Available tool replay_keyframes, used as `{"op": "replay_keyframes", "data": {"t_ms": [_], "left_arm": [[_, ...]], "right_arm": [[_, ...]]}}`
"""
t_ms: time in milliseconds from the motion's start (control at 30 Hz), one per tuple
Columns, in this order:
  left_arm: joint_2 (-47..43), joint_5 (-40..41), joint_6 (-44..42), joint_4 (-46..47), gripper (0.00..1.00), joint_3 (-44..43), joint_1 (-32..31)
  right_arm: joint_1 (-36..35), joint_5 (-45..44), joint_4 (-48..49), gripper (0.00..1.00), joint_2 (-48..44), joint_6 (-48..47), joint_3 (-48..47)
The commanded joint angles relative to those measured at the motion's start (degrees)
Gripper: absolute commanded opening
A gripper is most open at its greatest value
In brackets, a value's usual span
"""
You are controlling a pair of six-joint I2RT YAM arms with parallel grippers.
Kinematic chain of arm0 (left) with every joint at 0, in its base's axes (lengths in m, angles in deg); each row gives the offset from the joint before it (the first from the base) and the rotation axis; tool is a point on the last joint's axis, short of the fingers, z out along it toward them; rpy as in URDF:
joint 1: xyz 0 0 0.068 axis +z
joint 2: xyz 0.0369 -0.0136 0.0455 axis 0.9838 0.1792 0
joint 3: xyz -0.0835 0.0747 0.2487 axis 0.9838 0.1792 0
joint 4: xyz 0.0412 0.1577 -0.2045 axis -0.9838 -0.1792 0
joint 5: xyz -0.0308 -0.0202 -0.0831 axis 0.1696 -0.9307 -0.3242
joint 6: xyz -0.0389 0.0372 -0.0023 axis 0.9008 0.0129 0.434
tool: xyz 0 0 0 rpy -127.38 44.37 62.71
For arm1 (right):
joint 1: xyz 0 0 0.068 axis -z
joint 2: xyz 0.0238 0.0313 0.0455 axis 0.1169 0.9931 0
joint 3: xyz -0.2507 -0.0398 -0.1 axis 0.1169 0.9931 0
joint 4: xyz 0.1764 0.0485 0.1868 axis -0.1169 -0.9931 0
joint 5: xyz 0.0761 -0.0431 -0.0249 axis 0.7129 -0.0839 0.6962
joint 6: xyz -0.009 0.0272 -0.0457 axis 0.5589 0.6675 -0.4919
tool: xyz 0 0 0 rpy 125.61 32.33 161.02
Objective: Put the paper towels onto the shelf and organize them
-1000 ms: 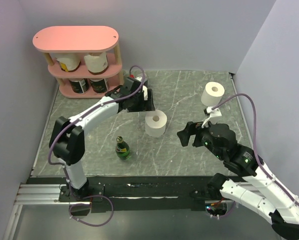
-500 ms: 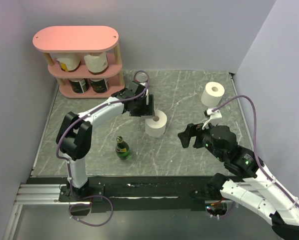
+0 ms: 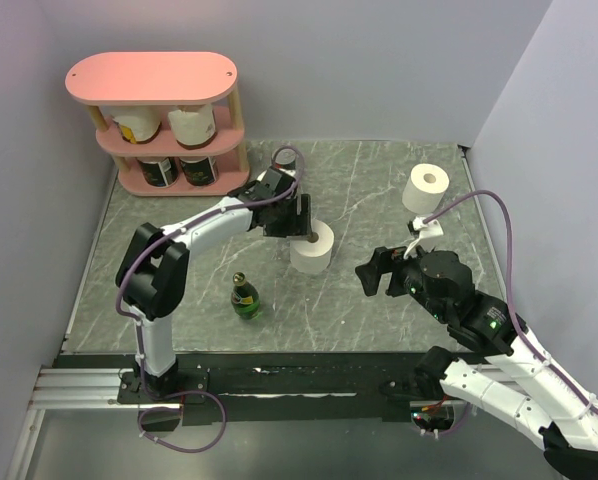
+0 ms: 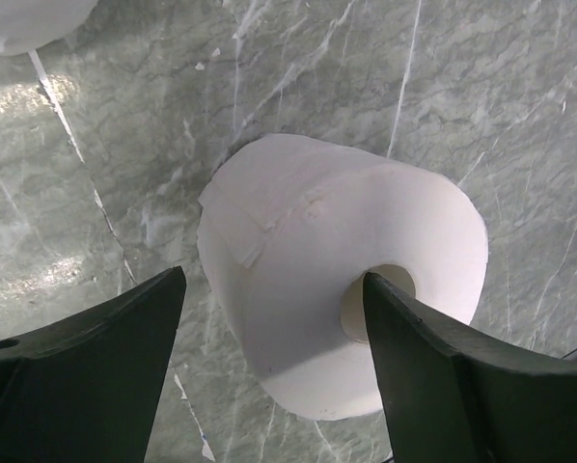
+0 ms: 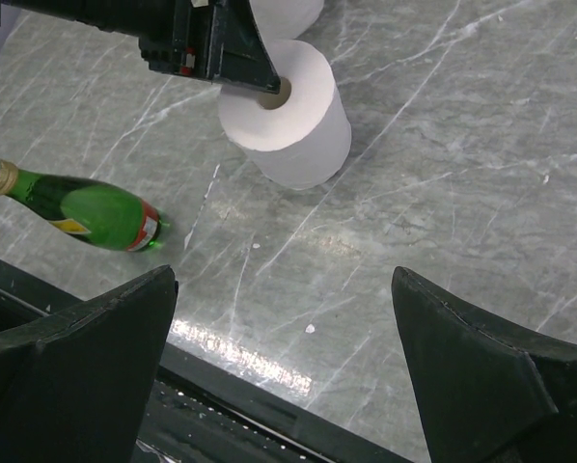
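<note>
A plain white paper towel roll (image 3: 314, 252) stands upright mid-table. My left gripper (image 3: 301, 226) straddles its wall: in the left wrist view one finger (image 4: 419, 357) is at the hollow core and the other (image 4: 115, 338) stands outside, a small gap off the roll (image 4: 317, 280). The jaws are open. A second white roll (image 3: 426, 187) stands at the back right. The pink shelf (image 3: 149, 78) at the back left holds two cream rolls (image 3: 137, 125) on its middle tier and two dark-labelled jars (image 3: 159, 172) on the bottom. My right gripper (image 3: 369, 272) hovers open and empty to the right of the middle roll (image 5: 293, 116).
A green glass bottle (image 3: 244, 298) stands on the marble table in front of the left arm, also visible in the right wrist view (image 5: 86, 210). The table's black front rail (image 5: 269, 415) runs below the right gripper (image 5: 284, 280). Walls close in left, back and right.
My left gripper has moved right and down onto the middle roll, one finger entering its core, and its jaws have narrowed. The right arm has stayed put.
</note>
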Motion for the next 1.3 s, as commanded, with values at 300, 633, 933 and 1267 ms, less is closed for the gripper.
{"op": "replay_keyframes", "data": {"t_ms": [300,633,933,1267], "left_arm": [[-1.05,1.64,0.97,0.00,0.51,-0.67,-1.08],[-9.31,7.28,4.66,-12.39,0.35,-12.36,3.39],[-20.39,3.94,3.44,-17.84,0.38,-22.73,17.36],[-18.12,-3.34,2.03,-24.61,0.36,-43.30,37.57]], "right_arm": [[0.04,-0.92,1.44,1.00,-0.94,0.46,0.72],[-0.05,-0.65,0.57,1.00,-0.86,-0.15,-0.95],[-0.05,-0.83,0.74,1.00,-0.95,-0.07,-2.97],[-0.05,1.45,-3.21,0.99,2.40,1.34,-8.24]]}}
